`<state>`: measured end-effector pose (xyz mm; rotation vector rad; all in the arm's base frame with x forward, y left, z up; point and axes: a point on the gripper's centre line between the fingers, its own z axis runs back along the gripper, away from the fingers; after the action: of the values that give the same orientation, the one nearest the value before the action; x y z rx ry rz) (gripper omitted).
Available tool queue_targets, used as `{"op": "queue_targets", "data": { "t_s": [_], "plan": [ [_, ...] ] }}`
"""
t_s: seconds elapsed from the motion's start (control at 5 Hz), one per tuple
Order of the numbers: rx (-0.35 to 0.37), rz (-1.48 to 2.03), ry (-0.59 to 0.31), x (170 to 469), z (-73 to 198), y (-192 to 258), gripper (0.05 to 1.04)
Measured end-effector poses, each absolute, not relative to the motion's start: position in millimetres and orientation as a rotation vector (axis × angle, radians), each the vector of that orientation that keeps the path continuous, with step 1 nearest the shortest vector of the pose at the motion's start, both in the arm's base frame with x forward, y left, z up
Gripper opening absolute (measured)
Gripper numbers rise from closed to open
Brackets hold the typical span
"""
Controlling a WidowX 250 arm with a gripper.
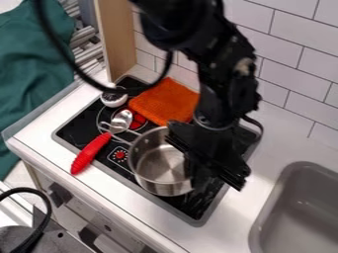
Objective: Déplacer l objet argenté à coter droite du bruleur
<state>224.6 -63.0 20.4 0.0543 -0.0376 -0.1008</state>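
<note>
Silver pot point(157, 165) just left of the gripper point(214, 173) in view, right rim hidden behind it — handle point(121, 129) pointing away, up-left. Gripper spread or closed — cannot tell.

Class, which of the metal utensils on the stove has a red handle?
The spoon, lying left of the pot in the view; its red handle sets it apart, since the pot's is bare metal.
</note>
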Motion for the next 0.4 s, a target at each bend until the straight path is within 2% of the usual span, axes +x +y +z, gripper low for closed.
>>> {"op": "queue_targets", "data": {
  "t_s": [0.4],
  "plan": [
    [0.036,-0.116,0.043,223,-13,-66,0.061]
  ]
}}
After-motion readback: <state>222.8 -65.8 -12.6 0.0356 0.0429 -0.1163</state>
